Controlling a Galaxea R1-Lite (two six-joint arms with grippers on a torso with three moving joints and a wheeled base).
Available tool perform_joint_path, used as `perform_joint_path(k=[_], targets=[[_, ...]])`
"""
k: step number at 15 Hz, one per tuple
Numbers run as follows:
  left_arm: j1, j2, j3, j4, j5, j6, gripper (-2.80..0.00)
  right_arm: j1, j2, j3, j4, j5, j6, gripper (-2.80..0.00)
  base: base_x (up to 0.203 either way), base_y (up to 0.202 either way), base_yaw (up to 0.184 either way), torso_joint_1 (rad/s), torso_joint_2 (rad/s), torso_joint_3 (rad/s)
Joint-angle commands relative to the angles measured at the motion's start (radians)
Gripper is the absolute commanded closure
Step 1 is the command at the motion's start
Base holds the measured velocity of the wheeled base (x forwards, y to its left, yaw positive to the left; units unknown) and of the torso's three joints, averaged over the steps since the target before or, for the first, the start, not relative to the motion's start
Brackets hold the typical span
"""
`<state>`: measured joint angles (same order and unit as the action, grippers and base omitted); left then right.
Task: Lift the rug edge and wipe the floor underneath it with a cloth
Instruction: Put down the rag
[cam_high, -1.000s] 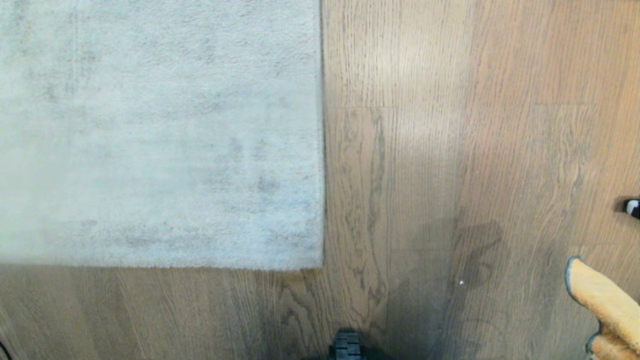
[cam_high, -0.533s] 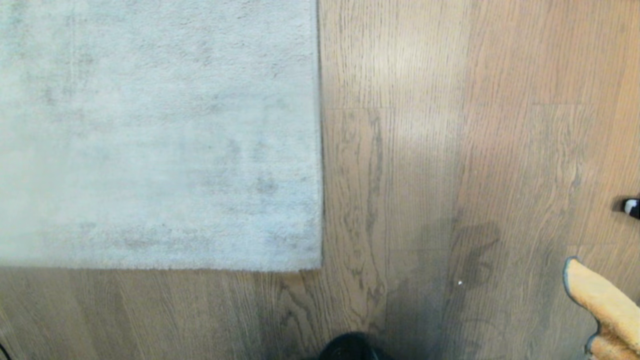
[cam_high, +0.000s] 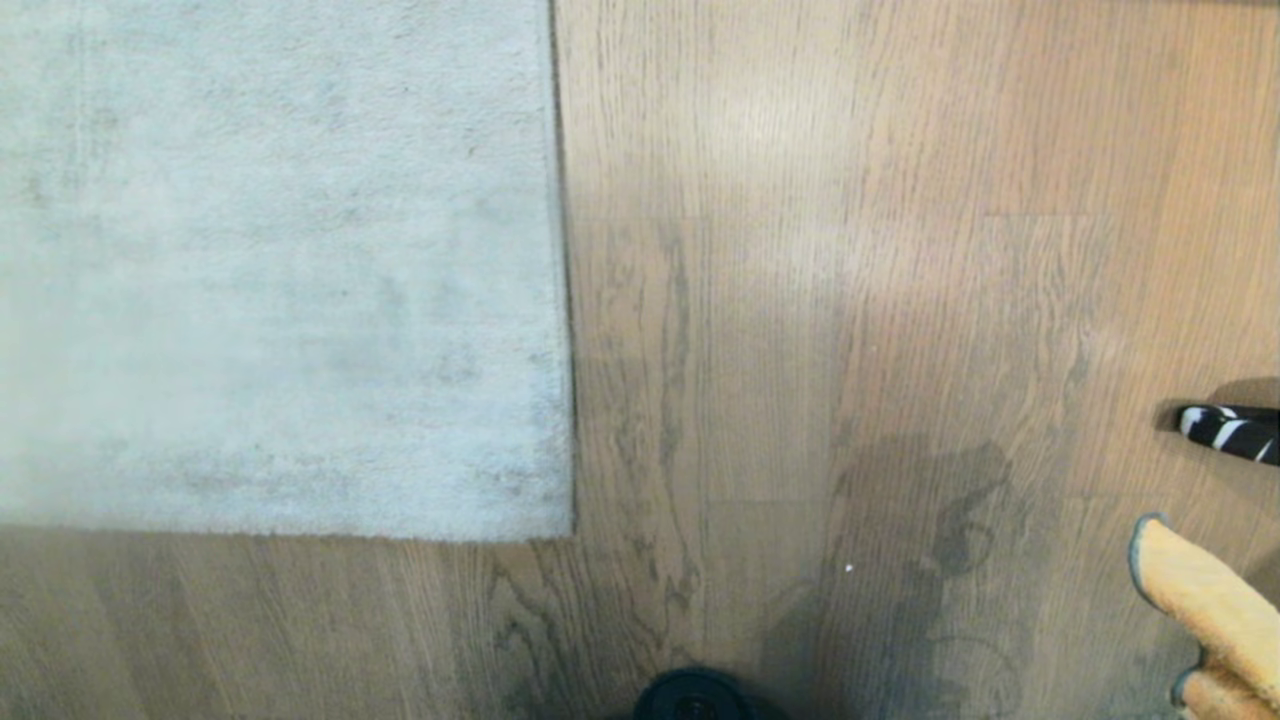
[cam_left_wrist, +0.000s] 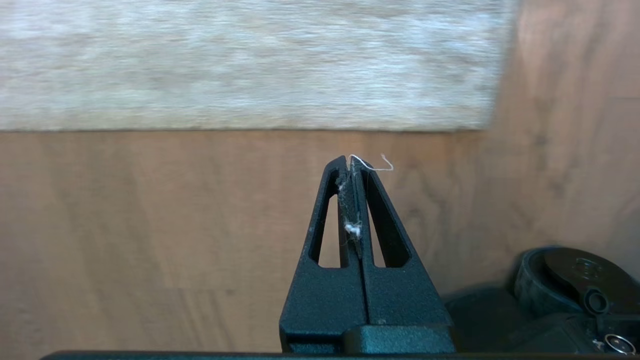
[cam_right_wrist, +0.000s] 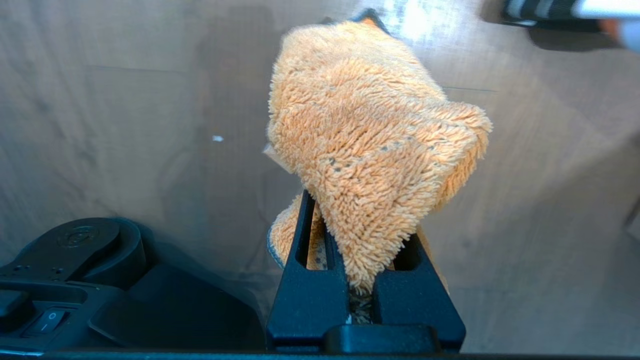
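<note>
In the head view, we find the rug edge (cam_high: 560, 300) on the left: its straight right border and near border meet at a square corner, and it lies flat on the floor (cam_high: 800, 300). In the left wrist view, the left gripper (cam_left_wrist: 353, 165) hangs above bare floor just short of the rug's near border, its fingers pressed together on nothing but lint and a loose thread. At bottom centre of the head view we see a black round part of the robot base (cam_high: 692, 698). To the right, the robot's shadow darkens the planks. At the right margin lies a black-and-white striped object (cam_high: 1230, 430). Below it, the cloth (cam_high: 1205, 610) is off the floor. In the right wrist view, the right gripper (cam_right_wrist: 365, 280) pinches this cloth.
</note>
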<state>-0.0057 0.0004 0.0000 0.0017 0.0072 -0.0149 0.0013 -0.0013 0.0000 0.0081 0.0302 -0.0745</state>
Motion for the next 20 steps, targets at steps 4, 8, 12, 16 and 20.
perform_joint_path(k=[4, 8, 12, 16, 20], targets=[[0.000, 0.000, 0.000, 0.000, 0.000, 0.000, 0.00, 0.000, 0.001, 0.000, 0.000, 0.000, -0.001, 0.00, 0.000, -0.196, 0.003, 0.003, 0.00, 0.002], [0.000, 0.000, 0.000, 0.000, 0.000, 0.000, 0.00, 0.000, 0.001, 0.000, 0.000, 0.000, -0.001, 0.00, 0.000, -0.188, 0.002, 0.002, 0.00, 0.002], [0.000, 0.000, 0.000, 0.001, 0.000, 0.001, 0.00, 0.000, 0.001, 0.000, 0.000, 0.000, -0.001, 0.00, 0.000, -0.030, 0.000, 0.001, 0.00, 0.001], [0.000, 0.000, 0.000, 0.001, 0.000, 0.000, 0.00, 0.000, 0.001, 0.000, 0.000, 0.000, -0.001, 0.00, 0.000, 0.000, 0.000, 0.000, 0.00, 0.000], [0.000, 0.000, 0.000, 0.001, 0.000, 0.000, 0.00, 0.000, 0.001, 0.000, 0.000, 0.000, -0.001, 0.00, 0.000, 0.000, 0.000, 0.000, 0.00, 0.000]])
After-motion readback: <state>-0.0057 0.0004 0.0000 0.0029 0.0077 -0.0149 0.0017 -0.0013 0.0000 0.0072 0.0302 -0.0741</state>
